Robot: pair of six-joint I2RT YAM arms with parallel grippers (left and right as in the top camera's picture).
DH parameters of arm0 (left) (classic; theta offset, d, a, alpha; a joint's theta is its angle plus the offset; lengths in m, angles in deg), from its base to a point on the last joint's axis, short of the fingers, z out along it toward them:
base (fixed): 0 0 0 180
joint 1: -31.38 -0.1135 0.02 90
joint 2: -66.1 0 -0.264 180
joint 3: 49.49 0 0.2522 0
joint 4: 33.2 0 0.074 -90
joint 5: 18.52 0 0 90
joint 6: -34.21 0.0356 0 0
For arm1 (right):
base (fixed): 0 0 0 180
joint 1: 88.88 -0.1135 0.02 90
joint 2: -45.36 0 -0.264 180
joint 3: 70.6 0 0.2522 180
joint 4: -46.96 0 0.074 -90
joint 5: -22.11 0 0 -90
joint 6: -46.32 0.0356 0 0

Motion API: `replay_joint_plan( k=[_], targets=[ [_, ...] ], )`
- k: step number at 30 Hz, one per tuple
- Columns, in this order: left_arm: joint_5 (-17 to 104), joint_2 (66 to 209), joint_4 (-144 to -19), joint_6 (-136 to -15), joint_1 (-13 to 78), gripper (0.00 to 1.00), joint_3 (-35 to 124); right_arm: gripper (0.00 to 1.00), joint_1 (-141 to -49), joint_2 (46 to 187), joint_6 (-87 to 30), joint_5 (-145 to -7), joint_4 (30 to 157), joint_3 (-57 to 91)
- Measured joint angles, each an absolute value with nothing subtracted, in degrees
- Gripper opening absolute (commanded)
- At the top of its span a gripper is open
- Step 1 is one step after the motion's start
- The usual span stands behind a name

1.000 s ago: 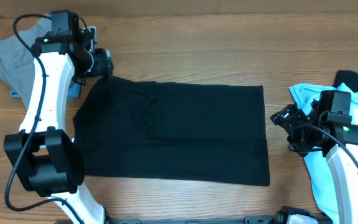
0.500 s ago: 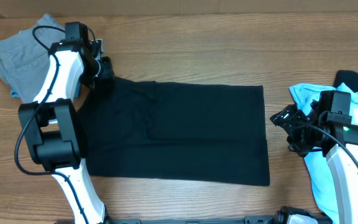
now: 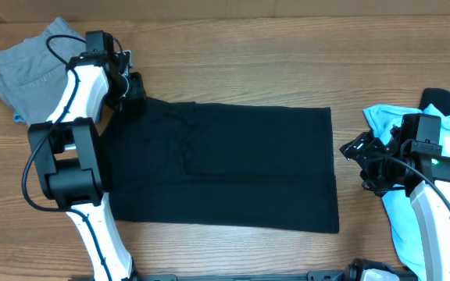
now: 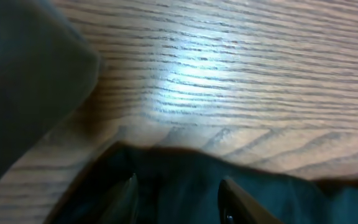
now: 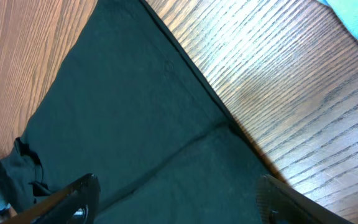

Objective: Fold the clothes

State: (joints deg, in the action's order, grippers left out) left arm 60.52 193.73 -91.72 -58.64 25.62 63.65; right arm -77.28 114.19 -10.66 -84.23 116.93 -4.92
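The black T-shirt (image 3: 225,168) lay flat in the middle of the worktop (image 3: 248,62), drawn in to a long rectangle, with a faint crease running along its length. Its far left corner was a little rucked. There the left hand (image 3: 131,87) sat low, its fingers (image 4: 232,196) spread, with the dark hem lying between them but not pinched. We judged the step in hand to be taking that corner for the next fold across. To do it well, we thought the fingers should go down until they brushed the wood and slide a little further over the hem, so that every layer came inside the bite. Only then should they close, since a grip on the top layer alone would likely peel the earlier fold apart on lifting. The right hand (image 5: 174,186) hung just beside the shirt's right edge, fingers wide apart and holding nothing. We reckoned it could pin that end, or take the matching corner, so the cloth would not drag or skew. The grey trousers (image 3: 22,66) lay just behind the left arm and the light-blue tee (image 3: 380,117) lay under the right arm. Both were near enough to snag, so we thought the lift ought to be kept over the shirt itself.
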Motion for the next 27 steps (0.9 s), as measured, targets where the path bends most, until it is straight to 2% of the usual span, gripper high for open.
replay_joint_plan(
  k=[10,12,15,27],
  targets=[
    [60.52,195.67,-89.12,-58.58,25.62,0.38,63.65,0.83,-77.28,114.19,-10.68,-84.27,117.1,-4.92],
    [60.5,195.67,-88.77,-58.55,25.62,0.27,63.65,0.82,-77.28,114.19,-10.68,-84.25,117.1,-4.92],
    [60.06,195.67,-88.77,-58.47,25.62,0.05,63.65,0.82,-77.28,114.19,-10.71,-84.23,117.1,-4.92],
    [59.45,195.67,-96.72,-58.53,25.62,0.04,65.11,0.81,-77.28,114.19,-10.68,-84.21,116.47,-4.92]
  ],
)
